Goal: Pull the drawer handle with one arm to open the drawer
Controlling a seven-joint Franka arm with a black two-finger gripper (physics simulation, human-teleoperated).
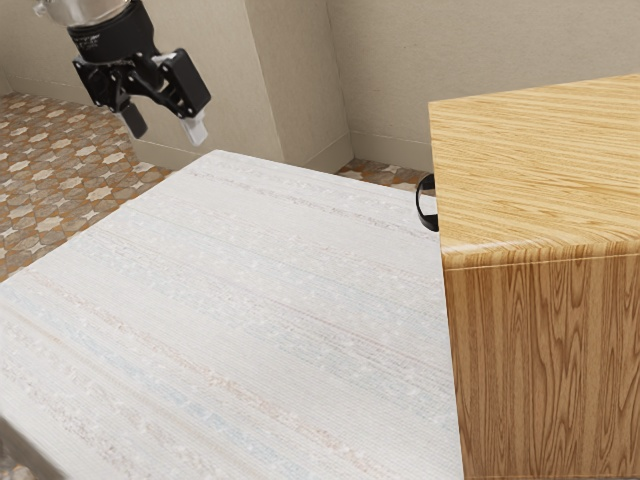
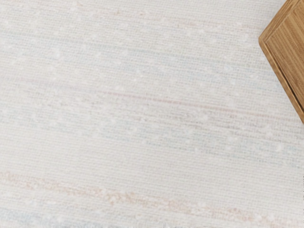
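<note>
A wooden cabinet (image 1: pixel 540 280) stands on the pale table (image 1: pixel 250 300) at the exterior view's right. A black loop handle (image 1: pixel 427 202) sticks out from its hidden front face, toward the exterior view's left. My black gripper (image 1: pixel 165 126) hangs high above the table's far left corner, well away from the handle, with its two fingers (image 1: pixel 194 128) apart and nothing between them. In the wrist view a corner of the cabinet (image 2: pixel 287 52) lies off to one side over the table top (image 2: pixel 133 123).
A patterned tile floor (image 1: pixel 60 170) lies beyond the table at the exterior view's left, with beige walls (image 1: pixel 300 70) behind. The table's near and left edges drop off close to the frame's lower left.
</note>
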